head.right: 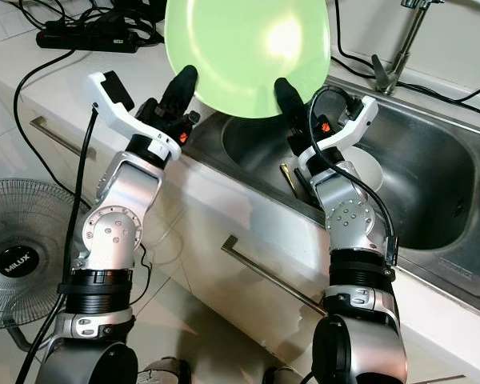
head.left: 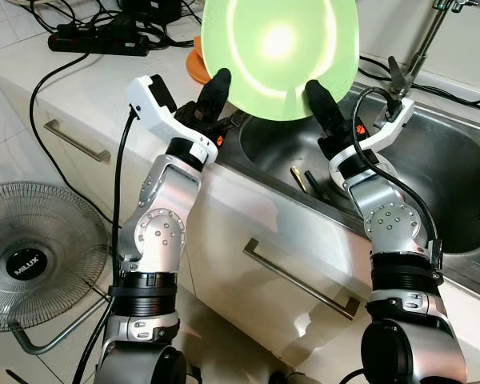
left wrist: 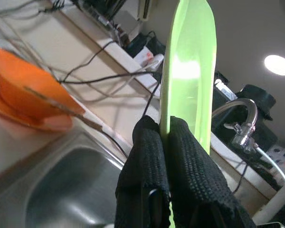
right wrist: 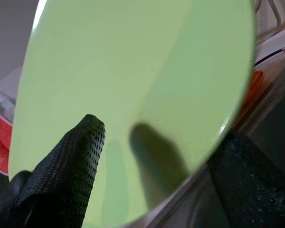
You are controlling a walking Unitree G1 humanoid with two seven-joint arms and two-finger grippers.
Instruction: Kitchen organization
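A light green plate [head.left: 280, 48] is held upright above the counter edge, at the sink's left end. My left gripper [head.left: 218, 88] is shut on its lower left rim; in the left wrist view both black fingers [left wrist: 147, 156] pinch the plate's edge [left wrist: 187, 71]. My right gripper [head.left: 320, 100] is at the lower right rim. In the right wrist view one finger [right wrist: 80, 156] stands in front of the plate's face [right wrist: 133, 71] and casts a shadow on it. The other finger is far off past the rim, so this gripper is open astride the rim.
The steel sink [head.left: 432, 184] lies below and to the right, with a faucet [head.left: 420, 40], thin utensils [head.left: 300, 178] and a white bowl [head.right: 368, 172]. Orange bowls [left wrist: 23, 90] sit on the counter behind the plate. A power strip [head.left: 96, 36], drawer handles [head.left: 300, 280] and a floor fan [head.left: 28, 256].
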